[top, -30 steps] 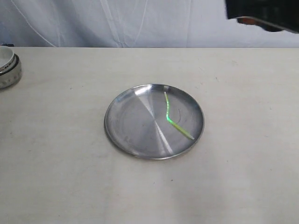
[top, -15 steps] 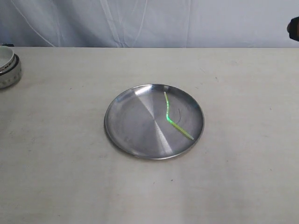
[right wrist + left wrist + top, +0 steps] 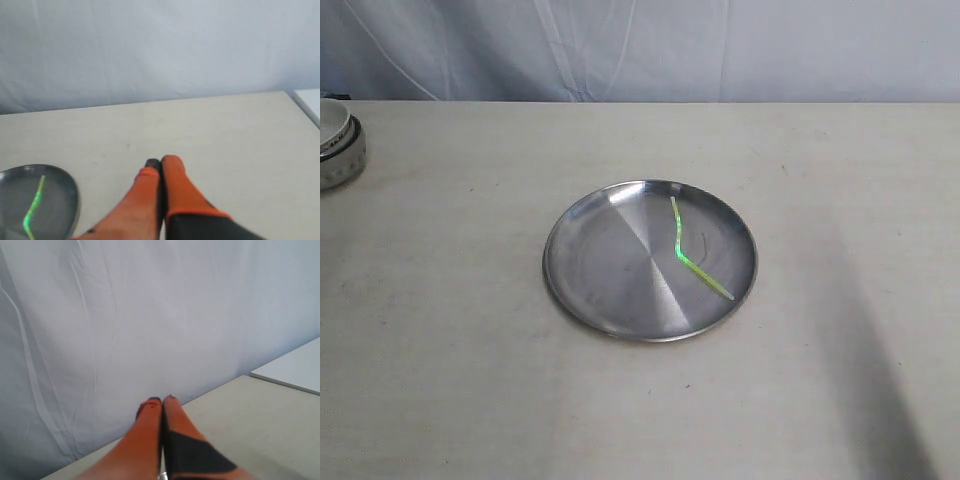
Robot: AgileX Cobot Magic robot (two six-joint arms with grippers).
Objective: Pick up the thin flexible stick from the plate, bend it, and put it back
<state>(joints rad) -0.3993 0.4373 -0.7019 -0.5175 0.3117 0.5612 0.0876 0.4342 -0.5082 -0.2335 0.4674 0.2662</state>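
The thin flexible stick, neon yellow-green and kinked near its middle, lies on the right half of the round steel plate in the middle of the table. The right wrist view shows the stick on the plate too. My right gripper is shut and empty, raised above the table well to one side of the plate. My left gripper is shut and empty, pointing toward the white backdrop, far from the plate. Neither gripper appears in the exterior view.
A small white bowl stands at the table's far left edge. A white cloth backdrop runs behind the table. A dark shadow falls across the table's right front.
The dark arm at the top right of the exterior view has withdrawn out of the frame. The stick and plate have not moved.
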